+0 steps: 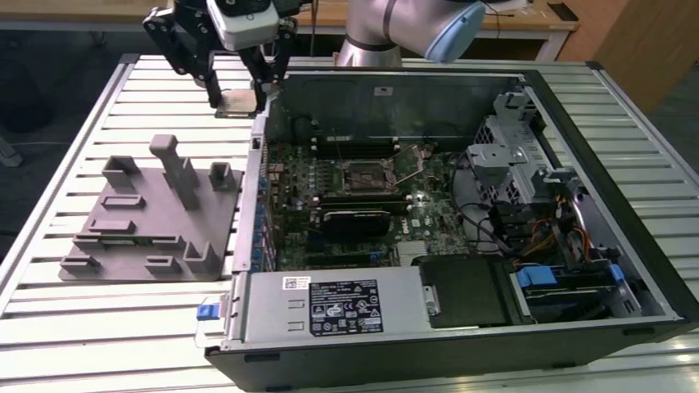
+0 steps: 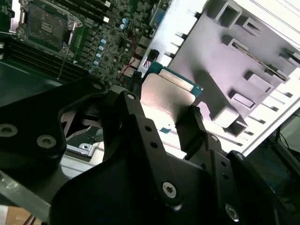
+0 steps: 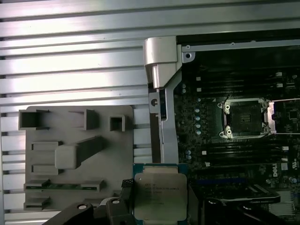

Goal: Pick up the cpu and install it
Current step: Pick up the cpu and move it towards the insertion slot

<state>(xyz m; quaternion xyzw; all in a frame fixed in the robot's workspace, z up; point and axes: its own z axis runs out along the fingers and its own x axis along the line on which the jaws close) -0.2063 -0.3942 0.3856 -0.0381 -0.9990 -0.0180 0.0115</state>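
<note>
My gripper (image 1: pixel 238 97) is shut on the cpu (image 1: pixel 241 104), holding it in the air above the slatted table, just outside the open computer case's far corner on the exterior view's left. Both wrist views show the cpu (image 3: pixel 159 192) (image 2: pixel 164 96) as a flat silver square with a green rim, clamped by its edges between the black fingers (image 2: pixel 136 112). The open black-framed socket (image 1: pixel 366 173) (image 3: pixel 243 119) lies on the motherboard inside the case, with its latch frame swung open, well apart from the cpu.
A grey plastic fixture (image 1: pixel 153 221) (image 3: pixel 75 159) with posts and slots stands on the slatted table (image 1: pixel 65 123), at the exterior view's left of the case. The case wall (image 1: pixel 259 164) rises between the gripper and the motherboard. Drive cages and cables (image 1: pixel 525 188) fill the case's right side.
</note>
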